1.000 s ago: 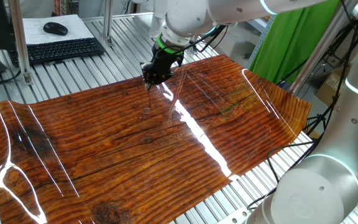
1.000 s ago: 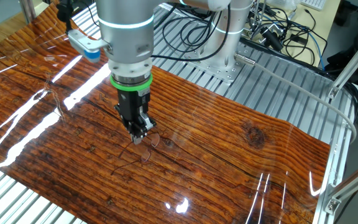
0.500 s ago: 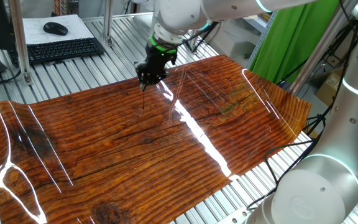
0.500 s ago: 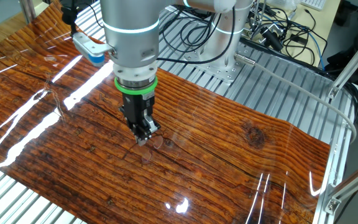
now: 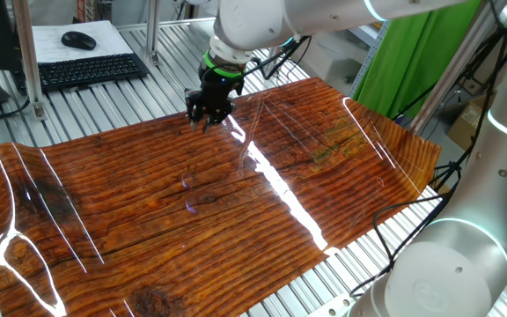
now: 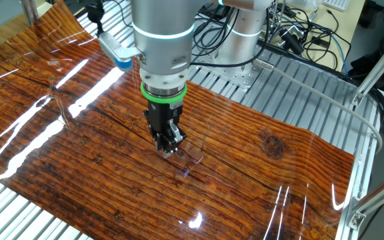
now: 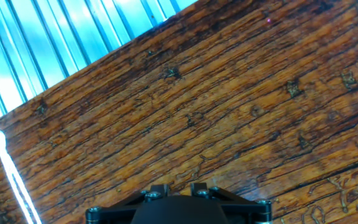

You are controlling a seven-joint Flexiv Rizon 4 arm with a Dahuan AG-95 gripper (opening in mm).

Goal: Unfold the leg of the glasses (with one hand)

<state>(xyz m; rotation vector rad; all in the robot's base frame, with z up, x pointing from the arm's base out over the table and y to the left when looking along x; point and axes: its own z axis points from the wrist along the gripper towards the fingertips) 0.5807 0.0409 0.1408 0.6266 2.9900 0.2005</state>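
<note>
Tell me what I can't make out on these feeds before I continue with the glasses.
- Tiny dark wire-framed glasses with purple-glinting lenses: too small in both fixed views to tell whether the leg is folded or unfolded. Mostly only glints show.
- Black two-finger gripper: too small and dark in one fixed view to tell open from shut; the other shows it slightly open.
- Hand view: the fingertips show just above the bottom edge. Only the glossy wood-grain mat shows clearly.

Wood-grain mat (image 7: 229,112) — slatted table (image 7: 55,43) beyond

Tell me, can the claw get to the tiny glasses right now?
Probably yes. The glasses lie in the open on the mat, with nothing on or around them, and the claw hangs just beyond them.
</note>
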